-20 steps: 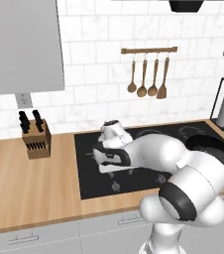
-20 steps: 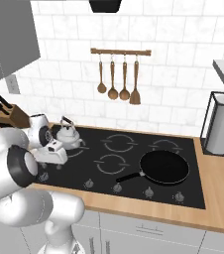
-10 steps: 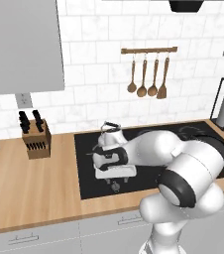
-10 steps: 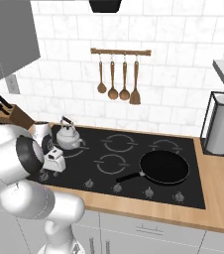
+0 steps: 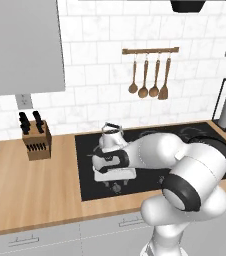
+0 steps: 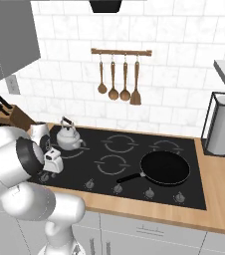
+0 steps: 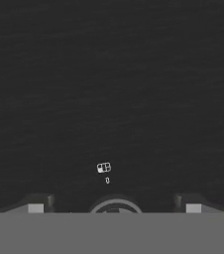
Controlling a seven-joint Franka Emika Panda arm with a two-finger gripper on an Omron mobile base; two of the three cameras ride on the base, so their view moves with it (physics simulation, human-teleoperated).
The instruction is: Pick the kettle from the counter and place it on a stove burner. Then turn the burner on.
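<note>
Pincer [image 7: 114,208] low over front-left knob [image 7: 115,207], fingers spread wide, gripping nothing | kettle [image 6: 68,138] upright on rear-left stove burner [image 6: 77,149] of black hob [image 6: 134,174], apart from pincer | placing looks done; burner switch-on left | frying pan [image 6: 165,168] right; knife block [image 5: 36,142] on bench [image 5: 30,185]

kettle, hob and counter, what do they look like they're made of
The kettle looks like polished silver-white metal with pale highlights; its arched handle is black, perhaps plastic. The hob looks like flat black glass, smooth, with grey rings printed in it. The counter shows light-brown wood grain, whether solid wood or laminate cannot be told.
</note>
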